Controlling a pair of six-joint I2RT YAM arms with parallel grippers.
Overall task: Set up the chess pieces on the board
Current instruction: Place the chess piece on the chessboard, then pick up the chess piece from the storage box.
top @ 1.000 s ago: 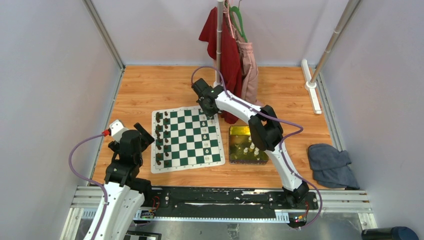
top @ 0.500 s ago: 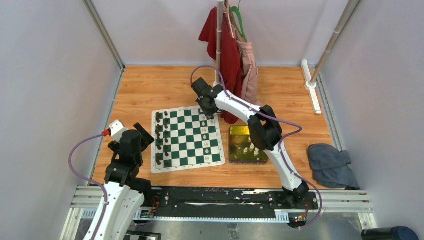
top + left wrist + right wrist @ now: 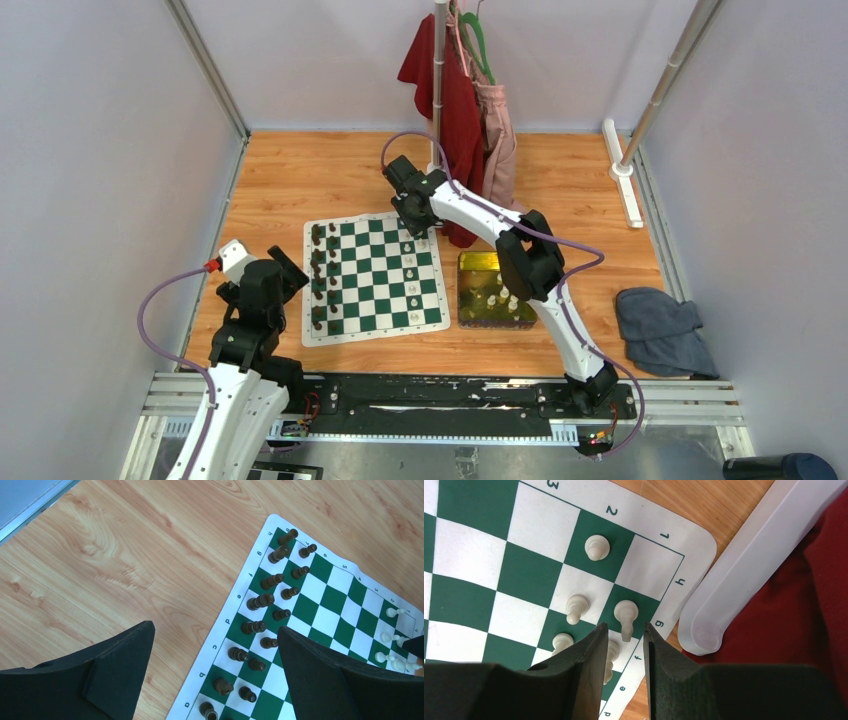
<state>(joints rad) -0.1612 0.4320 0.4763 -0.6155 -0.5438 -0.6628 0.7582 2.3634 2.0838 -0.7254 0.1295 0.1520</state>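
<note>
Printed coordinates on the white border of the board [image 3: 474, 510] are the only legible markings.

Right wrist view:
- Digits 3, 2, 1 run along the border at the top of the view.
- Letters h, g, f, e, d run down the adjoining border. The h lies nearest the corner, by digit 1.

Left wrist view:
- Letters h, g, f, e, d, c, b, a run along one border, from far end to near end.
- Digits run along the adjoining border. 6, 5 and 2 are legible; the rest are too small to read.

Top view: no characters are legible.
</note>
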